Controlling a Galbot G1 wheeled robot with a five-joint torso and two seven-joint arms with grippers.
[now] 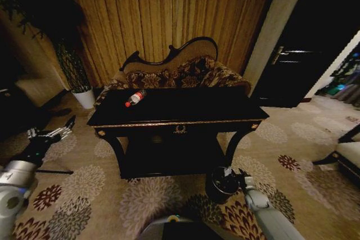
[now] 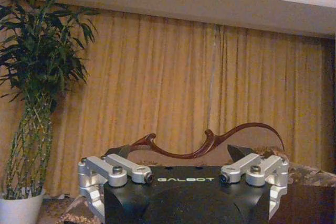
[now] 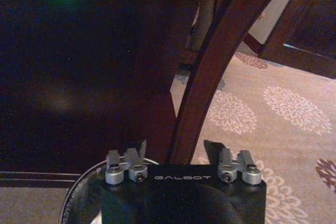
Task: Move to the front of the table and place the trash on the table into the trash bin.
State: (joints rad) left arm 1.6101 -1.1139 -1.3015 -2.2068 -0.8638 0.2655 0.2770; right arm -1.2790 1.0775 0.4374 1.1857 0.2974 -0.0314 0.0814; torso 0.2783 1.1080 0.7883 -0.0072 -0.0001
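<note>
Likely a formal home sitting room, dim, floral carpet [image 1: 270,133], gold floor-length curtains [image 1: 169,15], carved floral sofa [image 1: 180,68], glossy black worktop [image 1: 185,108], potted bamboo plant [image 2: 37,93]

Gold curtains [image 1: 169,15], floral carpet [image 1: 84,189], carved sofa [image 1: 180,68], potted plant [image 2: 37,93].

Silver arms, black GALBOT-marked wrists, silver screws
</note>
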